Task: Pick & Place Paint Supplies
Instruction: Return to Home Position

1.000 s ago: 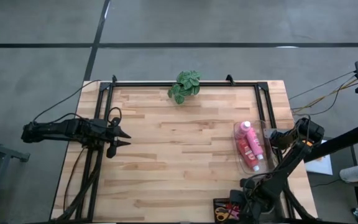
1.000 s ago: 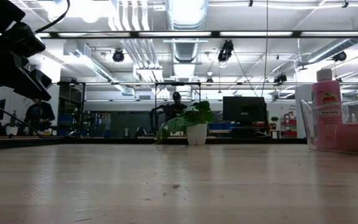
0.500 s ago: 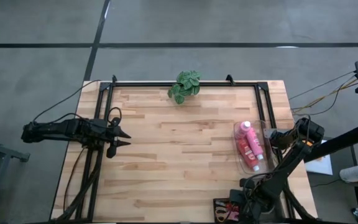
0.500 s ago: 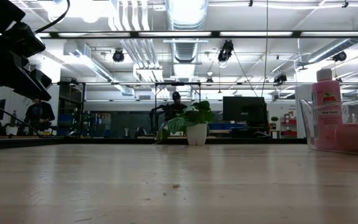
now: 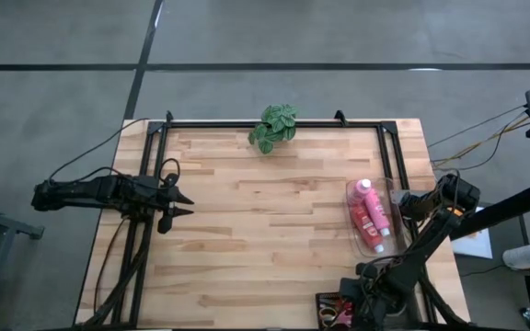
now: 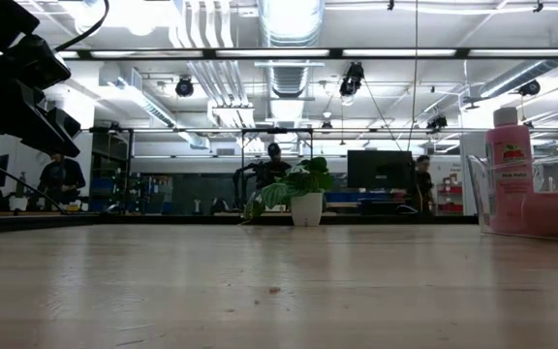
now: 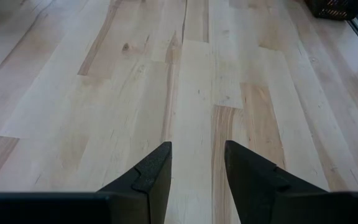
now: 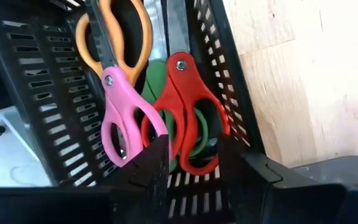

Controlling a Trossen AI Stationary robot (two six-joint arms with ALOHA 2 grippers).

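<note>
A red squeeze bottle [image 5: 361, 219] and pink ones [image 5: 374, 204] lie in a clear tray [image 5: 350, 195] near the table's right edge. In the low view one pink bottle [image 6: 508, 160] stands upright with another [image 6: 550, 215] lying beside it. No brushes show. My left gripper [image 5: 190, 206] [image 7: 197, 168] hovers open over bare wood at the table's left side. My right gripper [image 8: 194, 163] is open above a black basket [image 8: 48, 118] of scissors at the near right corner.
The black slotted basket [image 5: 331, 311] holds scissors with pink [image 8: 120, 124], red [image 8: 188, 112] and orange [image 8: 114, 31] handles. A small potted green plant [image 5: 273, 127] [image 6: 303, 192] stands at the far edge. Black frame rails [image 5: 145, 221] run along the left and right sides.
My left arm has kept still; my right gripper has opened. A person has come into sight in the room behind the table, right of the plant in the low view.
</note>
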